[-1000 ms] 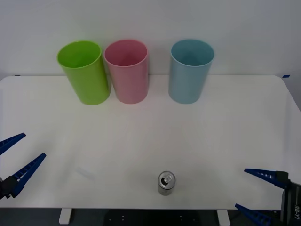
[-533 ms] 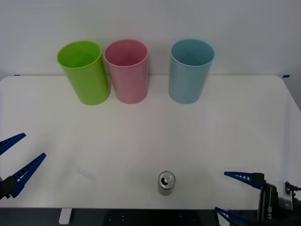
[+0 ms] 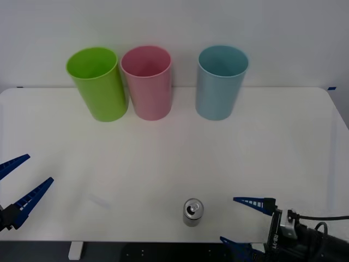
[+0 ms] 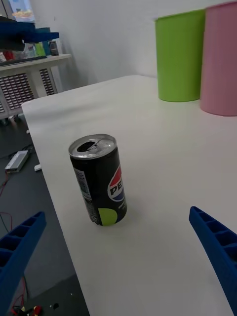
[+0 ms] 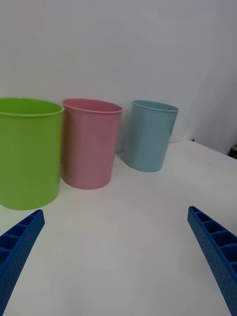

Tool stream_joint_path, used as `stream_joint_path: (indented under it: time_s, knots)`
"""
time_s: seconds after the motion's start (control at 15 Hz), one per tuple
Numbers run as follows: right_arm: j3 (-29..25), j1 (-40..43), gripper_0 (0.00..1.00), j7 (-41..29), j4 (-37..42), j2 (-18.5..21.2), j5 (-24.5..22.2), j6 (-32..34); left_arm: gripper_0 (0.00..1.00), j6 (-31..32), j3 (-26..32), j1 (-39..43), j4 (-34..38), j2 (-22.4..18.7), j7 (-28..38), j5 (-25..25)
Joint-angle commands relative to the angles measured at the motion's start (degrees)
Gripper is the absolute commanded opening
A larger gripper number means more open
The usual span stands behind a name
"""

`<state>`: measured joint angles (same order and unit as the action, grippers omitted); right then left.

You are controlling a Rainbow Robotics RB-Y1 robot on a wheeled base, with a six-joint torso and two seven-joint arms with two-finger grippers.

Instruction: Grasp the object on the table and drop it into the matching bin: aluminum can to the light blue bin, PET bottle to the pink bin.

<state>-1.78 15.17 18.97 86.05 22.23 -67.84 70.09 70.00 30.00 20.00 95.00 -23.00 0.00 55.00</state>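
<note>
A wide white table (image 3: 174,153) with rounded corners fills the front view, seen from above. At its far edge, against a pale wall, stand three tall plastic bins, all upright with open tops: a lime green bin (image 3: 98,83) on the left, a pink bin (image 3: 147,82) just beside it, and a light blue bin (image 3: 220,82) set apart to the right. Near the table's front edge, a little right of the middle, a small can (image 3: 192,212) stands upright by itself, its silver top and pull-tab opening facing up. The right wrist view shows the can (image 4: 98,180) close up: the side is black with a round red, white and blue logo and a yellow-green patch near the base, and nothing is touching it. The right gripper (image 3: 245,221) sits low at the front right of the table, just to the right of the can, with its two blue ribbed fingers (image 3: 253,202) spread wide and pointing toward the can. The left gripper (image 3: 19,180) hangs at the far left edge of the table, well apart from the can, its blue fingers also spread wide and holding nothing.
</note>
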Motion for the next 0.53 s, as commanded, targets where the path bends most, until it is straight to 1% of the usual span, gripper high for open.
stream_joint_path:
  time_s: [0.07,0.33,0.53]
  knots:
    - [3.4,-0.7,1.0,1.1,0.1,-0.1,0.0,-3.5,1.0,0.0,0.0,0.0,0.0,0.0,0.0,0.0]
    - [7.9,-2.3,1.0,1.8,0.0,-0.3,0.0,-8.5,1.0,0.0,0.0,0.0,0.0,0.0,0.0,0.0]
    - [10.3,-3.1,1.0,2.1,0.1,-0.7,0.0,-11.3,1.0,0.0,0.0,0.0,0.0,0.0,0.0,0.0]
